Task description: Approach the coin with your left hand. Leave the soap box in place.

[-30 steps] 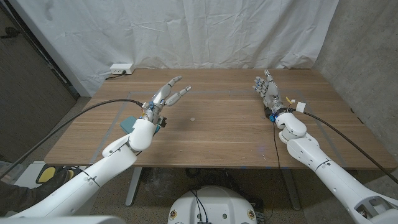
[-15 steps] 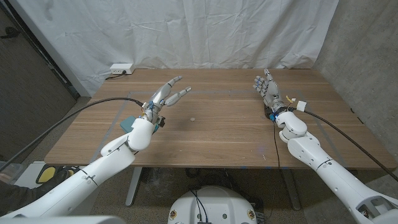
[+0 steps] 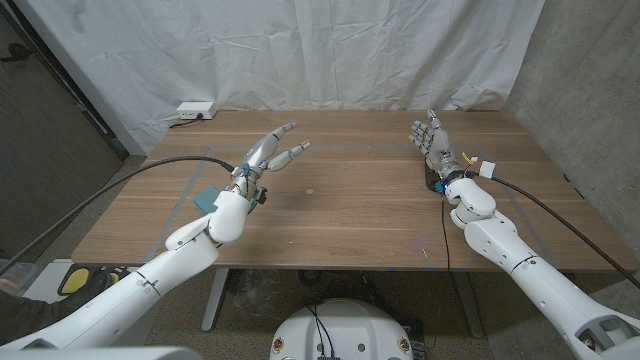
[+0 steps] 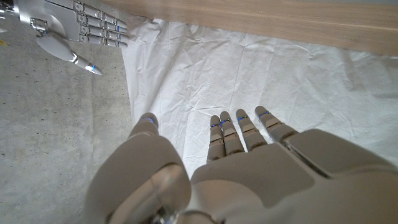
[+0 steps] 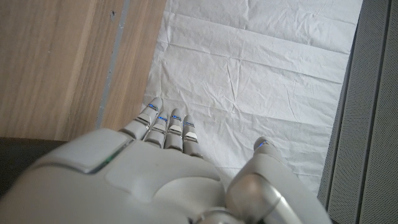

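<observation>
Just one coin point(image 3: 310, 191), one soap box point(image 3: 206, 198).

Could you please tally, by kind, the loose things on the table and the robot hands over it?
Coin: 1
Teal soap box, partly hidden behind the left arm: 1
White power strip at the far edge: 1
Robot hands, left hand and right hand, both empty: 2
Black object on the table under the right hand: 1
Total: 6

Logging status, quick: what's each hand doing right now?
Left hand: open, holding nothing.
Right hand: open, holding nothing.
</observation>
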You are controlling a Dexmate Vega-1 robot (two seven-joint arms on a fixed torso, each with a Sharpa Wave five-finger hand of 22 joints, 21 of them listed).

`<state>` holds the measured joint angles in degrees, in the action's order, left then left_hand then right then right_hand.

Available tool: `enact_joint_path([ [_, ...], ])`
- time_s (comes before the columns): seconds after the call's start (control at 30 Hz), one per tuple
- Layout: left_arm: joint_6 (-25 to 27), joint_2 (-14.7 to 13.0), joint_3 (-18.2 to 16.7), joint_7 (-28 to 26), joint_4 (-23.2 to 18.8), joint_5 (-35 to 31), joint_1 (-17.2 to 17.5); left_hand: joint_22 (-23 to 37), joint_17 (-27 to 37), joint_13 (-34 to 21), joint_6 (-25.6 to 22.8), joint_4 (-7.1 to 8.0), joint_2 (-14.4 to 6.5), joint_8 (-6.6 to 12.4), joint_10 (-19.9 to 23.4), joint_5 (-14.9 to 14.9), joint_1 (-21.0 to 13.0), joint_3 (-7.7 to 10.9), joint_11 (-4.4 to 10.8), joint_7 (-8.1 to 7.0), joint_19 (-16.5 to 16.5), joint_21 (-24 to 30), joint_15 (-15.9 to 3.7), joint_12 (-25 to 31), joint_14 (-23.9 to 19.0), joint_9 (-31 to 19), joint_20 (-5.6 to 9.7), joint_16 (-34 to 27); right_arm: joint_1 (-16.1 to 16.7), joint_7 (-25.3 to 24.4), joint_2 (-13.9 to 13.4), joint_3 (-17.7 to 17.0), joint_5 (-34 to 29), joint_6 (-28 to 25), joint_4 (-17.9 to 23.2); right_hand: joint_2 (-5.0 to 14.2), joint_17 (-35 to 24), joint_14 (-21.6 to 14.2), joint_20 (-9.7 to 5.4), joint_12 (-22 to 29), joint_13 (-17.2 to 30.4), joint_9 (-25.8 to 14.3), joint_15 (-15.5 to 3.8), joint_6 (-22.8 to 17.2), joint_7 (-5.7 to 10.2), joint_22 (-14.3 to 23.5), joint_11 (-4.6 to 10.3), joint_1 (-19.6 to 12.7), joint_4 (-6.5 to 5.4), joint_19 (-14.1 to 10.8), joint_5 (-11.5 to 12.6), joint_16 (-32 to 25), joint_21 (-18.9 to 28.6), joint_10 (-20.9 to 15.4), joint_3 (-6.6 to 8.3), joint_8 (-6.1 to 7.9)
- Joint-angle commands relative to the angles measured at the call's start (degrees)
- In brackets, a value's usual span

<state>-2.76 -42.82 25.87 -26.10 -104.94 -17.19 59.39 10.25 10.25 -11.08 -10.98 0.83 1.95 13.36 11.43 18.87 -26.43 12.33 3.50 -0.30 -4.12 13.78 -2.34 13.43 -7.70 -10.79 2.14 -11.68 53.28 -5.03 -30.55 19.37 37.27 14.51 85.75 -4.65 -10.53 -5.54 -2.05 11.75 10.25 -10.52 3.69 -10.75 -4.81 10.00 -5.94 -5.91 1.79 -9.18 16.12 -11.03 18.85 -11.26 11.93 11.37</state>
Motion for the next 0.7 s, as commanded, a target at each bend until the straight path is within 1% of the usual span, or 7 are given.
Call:
enact_joint_path([
  [0.03, 2.58, -0.39, 1.58, -0.79, -0.67, -5.86, -1.07, 0.11, 0.32, -0.07, -1.16, -0.35, 0.23, 0.44, 1.16, 0.46, -0.83, -0.05, 0.33, -0.21, -0.94, 0.48, -1.99, 0.45, -1.03, -0.13, 4.58, -0.58, -0.69, 0.75, 0.02, 0.25, 0.23, -0.29, -0.19, 0.2, -0.09, -0.4, -0.05, 0.33, 0.23, -0.32, -0.23, -0.63, -0.09, 0.2, -0.13, -0.11, -0.08, -0.37, 0.41, 0.08, -0.14, -0.37, -0.17, 0.0],
  [0.2, 3.55, -0.65, 1.9, -0.21, -0.96, -6.57, -1.29, 0.1, 0.32, -0.07, -1.32, -0.46, 0.29, 0.39, 1.26, 0.65, -1.01, -0.09, 0.55, -0.26, -1.22, 0.47, -2.1, 0.37, -1.21, -0.13, 4.58, -0.53, -0.75, 0.51, 0.1, 0.37, -0.06, -0.23, -0.06, 0.21, -0.09, -0.39, -0.07, 0.33, 0.23, -0.32, -0.23, -0.52, -0.08, 0.2, -0.17, -0.08, -0.09, -0.38, 0.41, 0.1, -0.26, -0.39, -0.23, -0.05],
  [0.33, 3.34, -0.59, 2.32, -1.2, -0.54, -7.87, -1.54, 0.09, 0.31, -0.07, -1.69, -0.57, 0.35, 0.44, 1.57, 0.82, -1.18, -0.13, 0.73, -0.47, -1.54, 0.48, -2.14, 0.38, -1.42, -0.13, 4.74, -0.5, -0.75, 0.43, 0.2, 0.36, -0.06, -0.15, -0.11, 0.22, -0.09, -0.38, -0.07, 0.32, 0.23, -0.32, -0.25, -0.5, -0.05, 0.21, -0.18, -0.07, -0.09, -0.44, 0.41, 0.1, -0.31, -0.39, -0.26, -0.06],
  [0.53, 5.21, -0.43, 3.74, -0.55, -0.39, -10.45, -2.65, 0.08, 0.31, -0.07, -1.94, -0.73, 0.43, 0.4, 2.06, 1.06, -1.43, -0.18, 1.01, -0.67, -1.94, 0.49, -2.4, 0.43, -1.86, -0.13, 4.72, -0.51, -0.64, 0.22, 0.1, 0.31, -0.17, -0.19, 0.11, 0.24, -0.09, -0.38, -0.07, 0.31, 0.23, -0.32, -0.18, -0.5, -0.05, 0.21, -0.13, -0.05, -0.09, -0.45, 0.41, 0.11, -0.43, -0.37, -0.31, -0.07],
  [0.7, 6.3, -0.32, 4.44, -0.52, -0.55, -11.59, -2.84, 0.08, 0.3, -0.06, -2.1, -0.85, 0.48, 0.39, 2.12, 1.2, -1.62, -0.19, 0.91, -0.8, -2.12, 0.47, -2.5, 0.36, -2.02, -0.13, 4.68, -0.48, -0.57, 0.27, -0.03, 0.2, -0.09, -0.23, 0.21, 0.26, -0.1, -0.39, -0.05, 0.27, 0.23, -0.32, -0.19, -0.52, -0.15, 0.21, -0.18, -0.02, -0.09, -0.5, 0.41, 0.11, -0.54, -0.31, -0.37, -0.07],
])
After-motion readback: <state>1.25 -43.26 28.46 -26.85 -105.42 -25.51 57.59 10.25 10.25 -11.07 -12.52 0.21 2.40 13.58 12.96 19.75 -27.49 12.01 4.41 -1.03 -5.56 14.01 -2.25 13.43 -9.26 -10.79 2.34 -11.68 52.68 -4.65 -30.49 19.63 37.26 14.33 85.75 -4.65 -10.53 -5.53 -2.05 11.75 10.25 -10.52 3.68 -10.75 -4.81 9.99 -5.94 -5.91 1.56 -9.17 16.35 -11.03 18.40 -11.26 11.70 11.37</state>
